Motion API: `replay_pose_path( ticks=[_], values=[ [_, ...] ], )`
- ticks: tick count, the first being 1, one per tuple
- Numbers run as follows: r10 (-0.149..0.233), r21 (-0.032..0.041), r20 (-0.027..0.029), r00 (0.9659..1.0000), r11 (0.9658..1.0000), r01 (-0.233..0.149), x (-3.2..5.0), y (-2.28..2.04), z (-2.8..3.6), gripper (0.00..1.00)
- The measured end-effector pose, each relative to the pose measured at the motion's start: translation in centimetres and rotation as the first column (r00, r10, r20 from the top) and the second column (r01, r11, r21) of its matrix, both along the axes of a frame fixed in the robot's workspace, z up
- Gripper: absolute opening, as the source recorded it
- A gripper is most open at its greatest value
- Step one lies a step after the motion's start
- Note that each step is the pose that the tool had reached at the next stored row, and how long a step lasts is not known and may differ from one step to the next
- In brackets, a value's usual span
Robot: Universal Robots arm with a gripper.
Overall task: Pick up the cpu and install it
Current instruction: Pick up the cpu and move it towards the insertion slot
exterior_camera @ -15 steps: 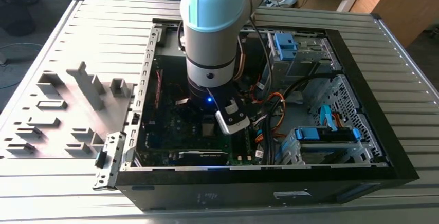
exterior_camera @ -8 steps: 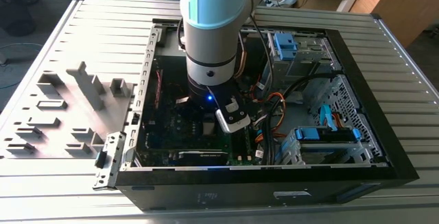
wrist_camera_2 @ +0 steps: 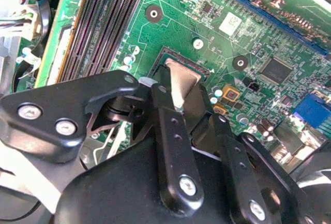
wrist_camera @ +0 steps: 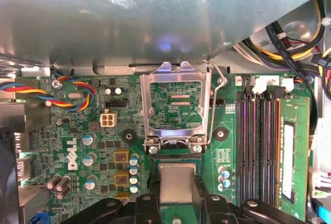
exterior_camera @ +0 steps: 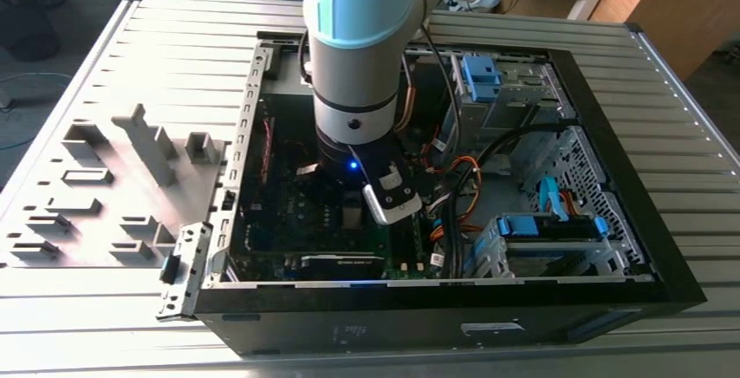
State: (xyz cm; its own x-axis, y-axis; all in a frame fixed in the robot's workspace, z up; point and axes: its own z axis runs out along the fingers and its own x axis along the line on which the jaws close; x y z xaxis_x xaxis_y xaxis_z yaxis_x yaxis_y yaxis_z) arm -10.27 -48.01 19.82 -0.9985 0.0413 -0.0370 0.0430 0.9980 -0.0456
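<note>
First wrist view: gripper (wrist_camera: 177,195) clamps cpu (wrist_camera: 177,180) at its tips, prob. over socket (wrist_camera: 176,158).

The tool (wrist_camera: 177,197) hides one edge of the cpu (wrist_camera: 177,181), and probably most of the socket (wrist_camera: 178,158) under it.

Setting: robotics lab or assembly test cell.
A pale grey-and-blue robot arm (exterior_camera: 359,48) stands over a ribbed aluminium-slat worktable (exterior_camera: 694,135) carrying an open black metal desktop computer case (exterior_camera: 405,317) with its green motherboard (wrist_camera: 93,157) exposed, beside grey moulded part-holding fixtures (exterior_camera: 145,148); light wooden office furniture (exterior_camera: 682,5) stands behind.
</note>
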Motion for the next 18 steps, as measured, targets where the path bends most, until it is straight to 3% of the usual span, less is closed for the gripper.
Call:
replay_pose_path(
  ticks=[11, 13, 14, 18],
  values=[
    [0.005, -0.0027, 0.0, 1.0, 1.0, -0.005, -0.03, 0.0, -0.01, 0.37],
    [0.005, -0.0027, 0.0, 1.0, 1.0, -0.005, -0.03, 0.0, -0.01, 0.38],
    [0.005, -0.0027, 0.0, 1.0, 1.0, -0.005, -0.03, 0.0, -0.01, 0.45],
    [0.005, -0.0026, 0.0001, 1.0, 1.0, -0.005, -0.01, 0.0, -0.22, 0.45]
  ],
)
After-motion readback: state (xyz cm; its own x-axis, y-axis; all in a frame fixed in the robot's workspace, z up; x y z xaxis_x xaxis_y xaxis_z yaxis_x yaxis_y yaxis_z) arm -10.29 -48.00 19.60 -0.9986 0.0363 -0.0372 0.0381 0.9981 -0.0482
